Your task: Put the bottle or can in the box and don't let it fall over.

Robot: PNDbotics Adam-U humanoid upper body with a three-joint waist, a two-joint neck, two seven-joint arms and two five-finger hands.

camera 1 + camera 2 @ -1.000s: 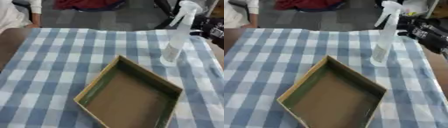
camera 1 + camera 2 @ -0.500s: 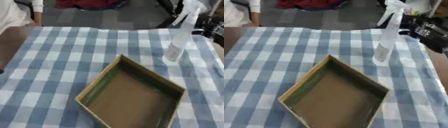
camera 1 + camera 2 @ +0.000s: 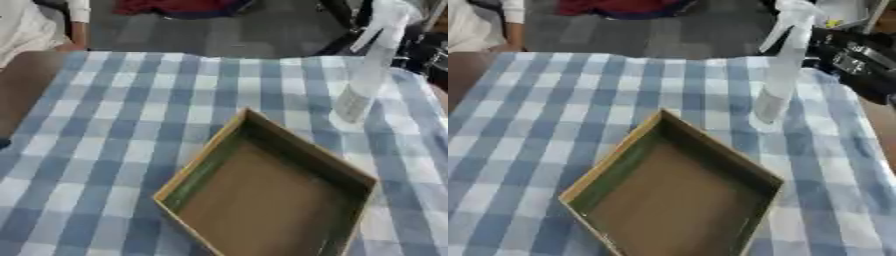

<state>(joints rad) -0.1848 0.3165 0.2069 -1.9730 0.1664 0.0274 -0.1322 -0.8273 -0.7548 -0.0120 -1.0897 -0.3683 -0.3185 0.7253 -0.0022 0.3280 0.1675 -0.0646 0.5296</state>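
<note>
A clear spray bottle (image 3: pixel 779 75) is being shown upright on the checked cloth (image 3: pixel 131 125) covering the counter, at about 1 o'clock from the open cardboard box (image 3: pixel 671 192) and just beyond the box's far right side, though apart from it. Its long axis is running nearly vertical, with the trigger head at the top and the nozzle pointing toward 10 o'clock. The box is lying empty and skewed, one corner directed to 12 o'clock. The right arm (image 3: pixel 855 62) is being seen at 3 o'clock, near the bottle's upper part; its hand is open, the fingers apart, but it cannot be told whether the bottle is being touched. The left hand is not being shown in either view. The chief risk is being judged as toppling: the bottle is tall and narrow on a small base, so a contact high on its neck, or a base caught on the box wall while being carried over, would be tipping it. A soft cloth underfoot is adding to that instability.
</note>
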